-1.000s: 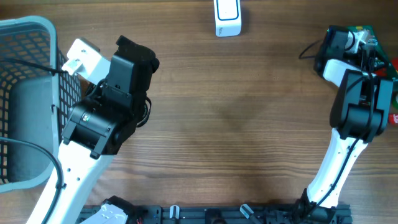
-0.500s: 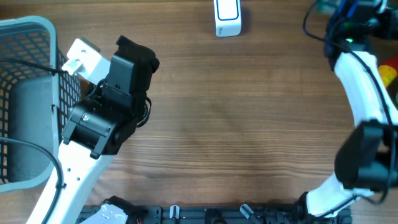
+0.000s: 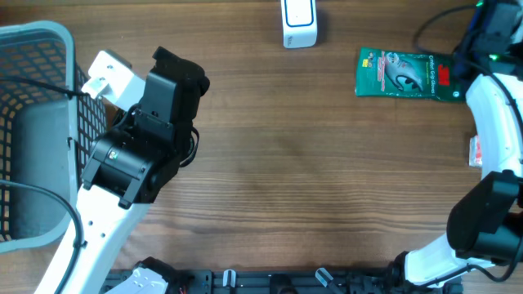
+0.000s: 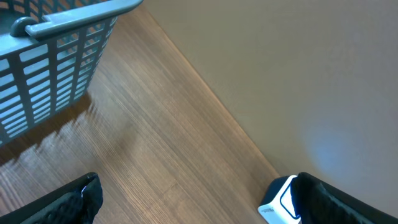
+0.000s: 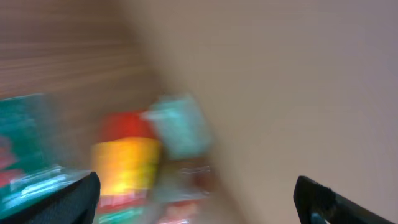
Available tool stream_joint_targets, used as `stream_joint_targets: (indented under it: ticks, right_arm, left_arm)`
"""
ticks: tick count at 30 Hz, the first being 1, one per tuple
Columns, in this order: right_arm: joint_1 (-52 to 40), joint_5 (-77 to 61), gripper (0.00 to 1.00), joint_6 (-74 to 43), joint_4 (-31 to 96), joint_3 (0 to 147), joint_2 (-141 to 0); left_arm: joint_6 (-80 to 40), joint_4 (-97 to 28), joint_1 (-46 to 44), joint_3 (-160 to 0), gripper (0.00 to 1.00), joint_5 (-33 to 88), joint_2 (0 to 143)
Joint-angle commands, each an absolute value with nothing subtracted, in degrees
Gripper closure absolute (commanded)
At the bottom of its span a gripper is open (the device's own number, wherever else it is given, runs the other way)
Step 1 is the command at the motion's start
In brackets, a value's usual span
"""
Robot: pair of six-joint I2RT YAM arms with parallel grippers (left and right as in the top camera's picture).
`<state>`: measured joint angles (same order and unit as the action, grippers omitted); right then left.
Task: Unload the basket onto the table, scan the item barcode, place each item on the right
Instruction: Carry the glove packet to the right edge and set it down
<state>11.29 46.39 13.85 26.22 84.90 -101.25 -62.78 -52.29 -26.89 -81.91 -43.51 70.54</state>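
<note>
My table point(image 3: 327, 163) is warm brown wood with fine grain running side to side. The basket point(image 3: 33, 37) is pale blue-grey, its walls a grid of slots. The scanner point(image 3: 299, 23) is white with a thin blue outline on its face. The packet point(image 3: 406, 75) is dark green with a silvery picture and a red patch near one end. The left arm point(image 3: 135, 155) and right arm point(image 3: 494, 106) are white with black joints. My right wrist feed gives only blurred red, yellow and teal smears.

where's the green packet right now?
Overhead view: the green packet lies flat on the table at its far right, to the right of the white device at the far edge and just left of the right arm.
</note>
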Motion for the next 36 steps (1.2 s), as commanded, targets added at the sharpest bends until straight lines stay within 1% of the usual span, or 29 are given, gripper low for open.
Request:
stream_joint_targets:
  ticks: [1,4,6,7,8,9,10,11,12,13,14,15,17,21,22,24,30,36]
  right_arm:
    - [11.8,3.6,0.0,-9.2,29.8,84.9,-101.8]
    - [11.6,-11.4,0.0,-19.9,30.3,84.7,-103.6]
    - [10.1,-12.0,0.01,-26.2,27.8,84.7,-106.6]
    - [9.4,-11.1,0.04,-26.4,26.1,84.7,-108.2]
    - [8.6,-10.4,0.12,-26.9,24.4,84.7,-109.9]
    - [8.1,-10.0,0.17,-27.2,23.3,84.7,-111.3]
    - [7.2,-9.8,0.27,-27.0,21.1,84.7,-113.7]
    - [6.8,-9.2,0.3,-27.3,19.3,84.7,-115.6]
    - [6.6,-8.4,0.32,-28.1,17.8,84.7,-117.4]
    - [6.5,-7.8,0.31,-29.0,16.9,84.7,-118.7]
    - [6.5,-7.2,0.27,-30.3,16.1,84.7,-120.0]
    - [6.7,-6.9,0.26,-31.3,15.3,84.7,-121.4]
    - [6.9,-6.9,0.27,-32.2,14.3,84.7,-122.9]
    - [6.9,-4.4,0.46,-32.1,14.2,84.7,-125.6]
    - [6.9,-3.1,0.49,-32.1,14.5,84.7,-126.3]
    - [7.4,-0.1,0.5,-32.1,16.5,84.7,-127.3]
    - [10.8,11.2,0.5,-31.8,26.2,84.7,-128.0]
    - [17.4,14.1,0.5,-31.4,30.1,84.8,-128.0]
  left_arm:
    - [-61.9,-52.2,-27.1,-82.1,0.0,-44.8,70.2]
    - [-61.9,-52.2,-27.1,-82.1,0.0,-44.8,70.2]
    - [-61.9,-52.2,-27.1,-82.1,0.0,-44.8,70.2]
    - [-61.9,-52.2,-27.1,-82.1,0.0,-44.8,70.2]
    - [-61.9,-52.2,-27.1,-82.1,0.0,-44.8,70.2]
    - [-61.9,-52.2,-27.1,-82.1,0.0,-44.8,70.2]
    - [-61.9,-52.2,-27.1,-82.1,0.0,-44.8,70.2]
    - [-61.9,-52.2,-27.1,-82.1,0.0,-44.8,70.2]
    - [-61.9,-52.2,-27.1,-82.1,0.0,-44.8,70.2]
    - [-61.9,-52.2,-27.1,-82.1,0.0,-44.8,70.2]
    - [-61.9,-52.2,-27.1,-82.1,0.0,-44.8,70.2]
    - [-61.9,-52.2,-27.1,-82.1,0.0,-44.8,70.2]
    - [-61.9,-52.2,-27.1,-82.1,0.0,-44.8,70.2]
    - [-61.9,-52.2,-27.1,-82.1,0.0,-44.8,70.2]
    - [-61.9,-52.2,-27.1,-82.1,0.0,-44.8,70.2]
    - [-61.9,-52.2,-27.1,-82.1,0.0,-44.8,70.2]
    - [-61.9,-52.2,-27.1,-82.1,0.0,-44.8,70.2]
    - [-61.9,-52.2,-27.1,-82.1,0.0,-44.8,70.2]
